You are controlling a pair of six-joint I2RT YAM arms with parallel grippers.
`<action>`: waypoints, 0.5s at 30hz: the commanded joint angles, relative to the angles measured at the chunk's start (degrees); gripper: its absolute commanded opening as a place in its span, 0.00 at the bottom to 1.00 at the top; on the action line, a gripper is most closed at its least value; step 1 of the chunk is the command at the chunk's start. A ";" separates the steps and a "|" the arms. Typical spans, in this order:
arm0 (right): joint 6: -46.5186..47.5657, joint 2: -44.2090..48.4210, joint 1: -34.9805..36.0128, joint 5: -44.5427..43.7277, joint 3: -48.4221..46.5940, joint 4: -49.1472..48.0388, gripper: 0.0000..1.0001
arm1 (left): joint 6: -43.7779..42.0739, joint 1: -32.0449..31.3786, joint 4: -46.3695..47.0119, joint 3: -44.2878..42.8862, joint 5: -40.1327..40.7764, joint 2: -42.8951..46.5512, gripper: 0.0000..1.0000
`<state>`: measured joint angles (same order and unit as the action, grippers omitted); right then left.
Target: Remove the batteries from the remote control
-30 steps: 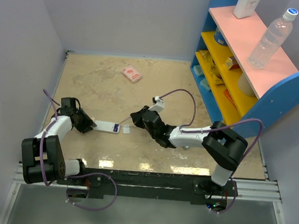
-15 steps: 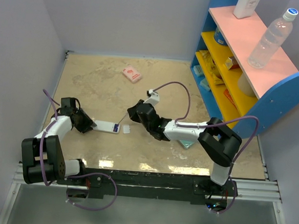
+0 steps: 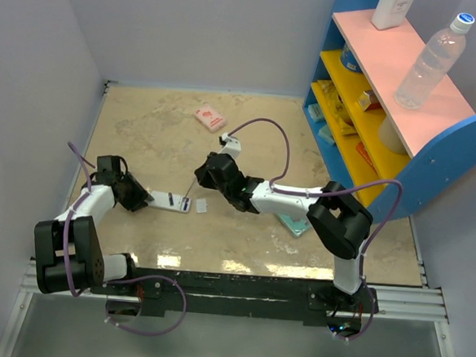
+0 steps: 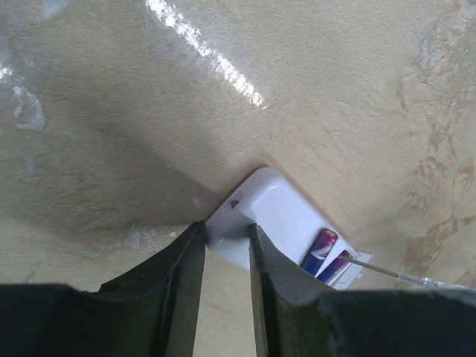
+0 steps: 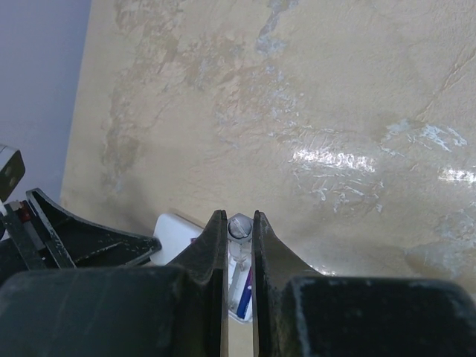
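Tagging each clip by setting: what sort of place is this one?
Probably a lab test cell rather than a home: a stone-patterned table boxed in by plain walls, with a brightly painted shelf unit carrying a plastic bottle on the right.

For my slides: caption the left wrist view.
Left end effector clamps the white remote control; a thin tool points at its one remaining battery.

My right end effector (image 5: pixel 239 216) has its fingers pinched tight around a slim clear tool (image 5: pixel 239 227). Just beneath it I see one battery (image 5: pixel 245 291) in the white remote control (image 5: pixel 177 224) and the other lying on top of it. The left end effector (image 5: pixel 137 242) sits just to its left, over the beige desk (image 5: pixel 335 111).
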<state>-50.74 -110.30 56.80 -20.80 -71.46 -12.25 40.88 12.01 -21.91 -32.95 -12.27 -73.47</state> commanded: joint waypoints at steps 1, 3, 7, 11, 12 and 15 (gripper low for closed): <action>-1.64 1.05 0.33 7.00 1.15 -2.69 0.00 | 0.07 -0.06 -0.15 1.13 -3.20 1.05 0.34; -1.47 1.49 0.25 7.00 1.15 -2.95 0.00 | 0.16 -0.14 -0.24 1.13 -3.28 1.14 0.34; -0.42 2.28 0.25 7.00 1.15 -2.96 0.00 | 0.16 -0.14 0.03 1.13 -3.63 1.05 0.34; 1.78 3.77 0.16 7.00 0.71 -2.60 0.00 | -0.01 -0.06 -0.06 1.05 -3.98 1.05 0.34; 2.39 4.21 0.24 7.00 0.71 -2.78 0.00 | -0.01 -0.06 0.03 1.13 -4.07 1.22 0.34; 6.44 5.62 0.25 8.40 0.45 -3.57 0.00 | -0.01 -0.15 0.20 0.87 -4.60 1.23 0.34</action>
<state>-48.01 -109.25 55.88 -16.80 -70.74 -13.26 40.88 12.01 -21.93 -32.77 -12.69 -73.28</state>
